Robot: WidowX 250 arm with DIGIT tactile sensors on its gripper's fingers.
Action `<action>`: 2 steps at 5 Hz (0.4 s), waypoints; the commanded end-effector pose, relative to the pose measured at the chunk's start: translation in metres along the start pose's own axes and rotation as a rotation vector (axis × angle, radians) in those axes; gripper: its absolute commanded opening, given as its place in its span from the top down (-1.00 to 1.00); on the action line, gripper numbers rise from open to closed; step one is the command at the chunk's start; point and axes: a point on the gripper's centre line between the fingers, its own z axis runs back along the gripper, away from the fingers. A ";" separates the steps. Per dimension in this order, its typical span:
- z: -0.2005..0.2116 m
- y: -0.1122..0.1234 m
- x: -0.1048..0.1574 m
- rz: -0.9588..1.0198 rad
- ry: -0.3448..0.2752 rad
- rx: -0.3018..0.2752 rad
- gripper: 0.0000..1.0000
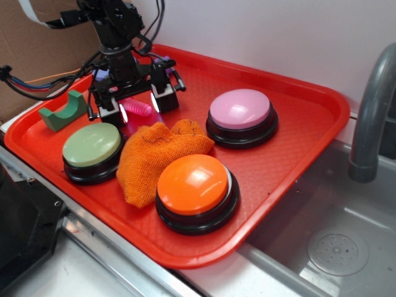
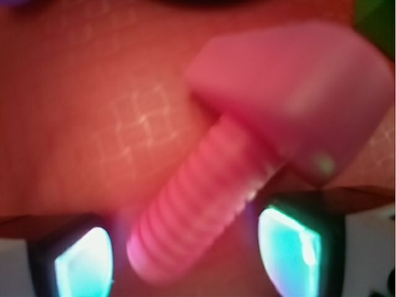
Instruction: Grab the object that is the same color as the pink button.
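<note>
Red plastic tray (image 1: 297,154) sits beside a grey sink (image 1: 334,247) and carries 3 dome buttons: pink button (image 1: 240,109), orange button (image 1: 193,184) and green button (image 1: 91,145). An orange cloth (image 1: 154,158) lies crumpled between them, and a green arch block (image 1: 64,111) rests at the far left.

The pink bolt (image 2: 247,154) lies flat on the tray floor, at the back left, just behind the cloth. The gripper (image 1: 137,106) is lowered over it with jaws apart; the 2 fingers (image 2: 291,247) stand on either side of the ribbed shaft and do not yet press it.

Handling, as judged: the bolt is light, rigid, smooth plastic and may roll or skid. Close across the shaft near mid-length; the ribs should improve hold. Avoid the angled head, which could twist out.
</note>
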 end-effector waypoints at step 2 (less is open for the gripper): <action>-0.001 0.016 0.021 0.072 -0.038 -0.074 0.92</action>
